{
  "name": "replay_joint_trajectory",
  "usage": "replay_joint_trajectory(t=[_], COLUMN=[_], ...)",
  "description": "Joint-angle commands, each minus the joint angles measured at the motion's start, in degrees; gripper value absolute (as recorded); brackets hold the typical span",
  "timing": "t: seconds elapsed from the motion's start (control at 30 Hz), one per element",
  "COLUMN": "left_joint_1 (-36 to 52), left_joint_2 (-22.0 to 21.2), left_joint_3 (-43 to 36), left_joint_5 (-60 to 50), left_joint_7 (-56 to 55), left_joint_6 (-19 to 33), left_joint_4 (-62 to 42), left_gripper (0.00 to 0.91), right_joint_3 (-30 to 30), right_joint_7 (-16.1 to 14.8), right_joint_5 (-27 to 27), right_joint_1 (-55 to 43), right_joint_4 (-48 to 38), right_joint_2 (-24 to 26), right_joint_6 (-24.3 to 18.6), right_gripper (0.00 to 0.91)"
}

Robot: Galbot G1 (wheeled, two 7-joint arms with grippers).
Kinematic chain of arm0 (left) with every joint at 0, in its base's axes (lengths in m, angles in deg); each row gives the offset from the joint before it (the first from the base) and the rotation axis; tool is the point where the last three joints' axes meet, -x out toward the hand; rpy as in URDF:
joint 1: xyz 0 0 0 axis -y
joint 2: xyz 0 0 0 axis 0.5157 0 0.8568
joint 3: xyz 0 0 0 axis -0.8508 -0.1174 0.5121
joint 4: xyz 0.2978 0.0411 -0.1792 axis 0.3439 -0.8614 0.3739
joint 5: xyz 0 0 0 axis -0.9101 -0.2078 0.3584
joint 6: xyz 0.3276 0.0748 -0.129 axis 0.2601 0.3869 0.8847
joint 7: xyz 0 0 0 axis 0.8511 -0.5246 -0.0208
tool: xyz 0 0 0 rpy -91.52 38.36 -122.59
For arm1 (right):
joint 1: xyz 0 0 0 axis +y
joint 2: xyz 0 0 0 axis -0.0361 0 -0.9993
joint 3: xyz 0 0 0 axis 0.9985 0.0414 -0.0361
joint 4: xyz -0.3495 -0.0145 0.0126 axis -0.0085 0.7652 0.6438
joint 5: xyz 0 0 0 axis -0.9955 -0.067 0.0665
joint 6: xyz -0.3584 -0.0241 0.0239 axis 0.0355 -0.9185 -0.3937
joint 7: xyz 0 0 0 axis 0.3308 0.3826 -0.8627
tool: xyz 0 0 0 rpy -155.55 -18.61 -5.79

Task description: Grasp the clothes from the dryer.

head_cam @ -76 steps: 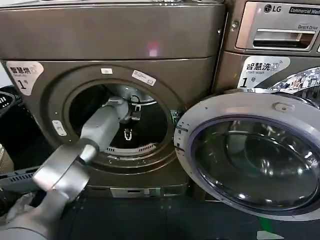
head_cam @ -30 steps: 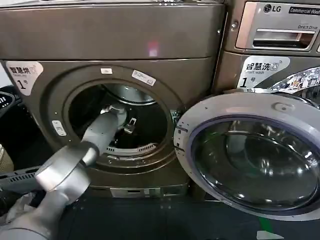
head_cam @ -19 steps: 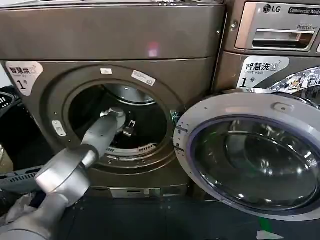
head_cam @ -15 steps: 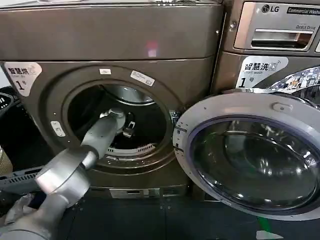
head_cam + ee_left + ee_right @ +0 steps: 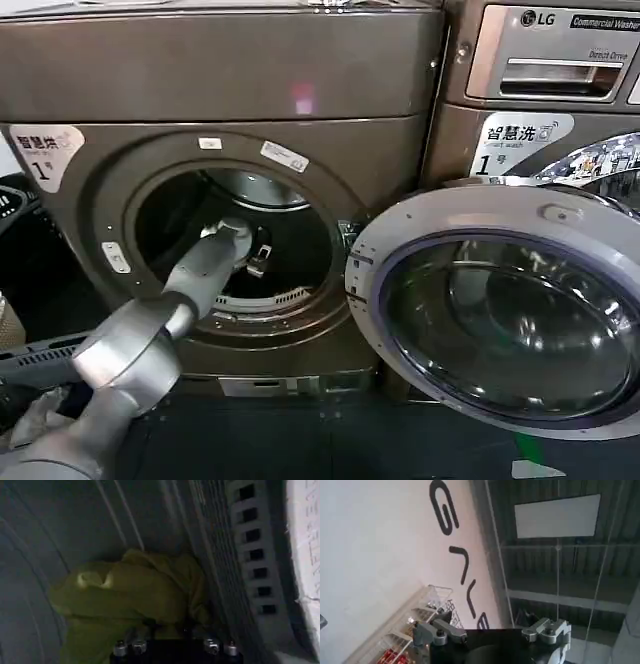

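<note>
Left wrist cam looks into the dryer [image 5: 45, 540], dim, ribbed steel drum wall curving round. The clothes [image 5: 135, 597] lie bunched in the middle: yellow-green soft fabric, crumpled w/ folds, a pale fold edge on the upper part. Garment rests against the drum wall, short of a perforated strip [image 5: 252, 545] w/ a row of dark rectangular slots. Beyond the strip, a pale grainy surface [image 5: 305, 555] at the frame edge. Left end effector [image 5: 172, 637] base shows as a dark block w/ small metal bolts, pressed right up to the cloth; fingertips lost in the fabric folds, so grip can't be judged.
</note>
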Motion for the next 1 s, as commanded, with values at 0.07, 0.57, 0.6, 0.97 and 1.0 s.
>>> replay_joint_trajectory(t=[0.07, 0.57, 0.6, 0.97, 1.0], left_joint_1=[0.0, 0.4, 0.4, -0.2, -0.4], left_joint_2=[0.1, 0.0, 0.0, 1.5, 1.5], left_joint_3=[0.0, 3.6, 4.1, 10.4, 11.1], left_joint_5=[0.4, 8.6, 9.0, 21.8, 22.3], left_joint_7=[0.0, -3.2, -4.4, -16.6, -17.5], left_joint_6=[0.0, -5.0, -5.4, -10.1, -10.3], left_joint_4=[-0.1, -0.2, -0.2, 4.1, 4.6], left_gripper=[0.0, 0.0, 0.0, 0.0, 0.0], right_joint_3=[0.1, 0.0, 0.1, 1.2, 1.3], right_joint_7=[0.0, 0.0, 0.0, 0.0, 0.0], right_joint_5=[-0.1, -0.1, -0.1, -0.2, -0.2], right_joint_1=[-0.2, -0.3, -0.3, -1.4, -1.4], right_joint_4=[0.0, -0.3, -0.3, -0.1, -0.1], right_joint_2=[0.0, -0.1, 0.0, 0.2, 0.3], right_joint_6=[-0.1, -0.2, -0.3, -0.3, -0.3], right_gripper=[0.907, 0.907, 0.907, 0.907, 0.907])
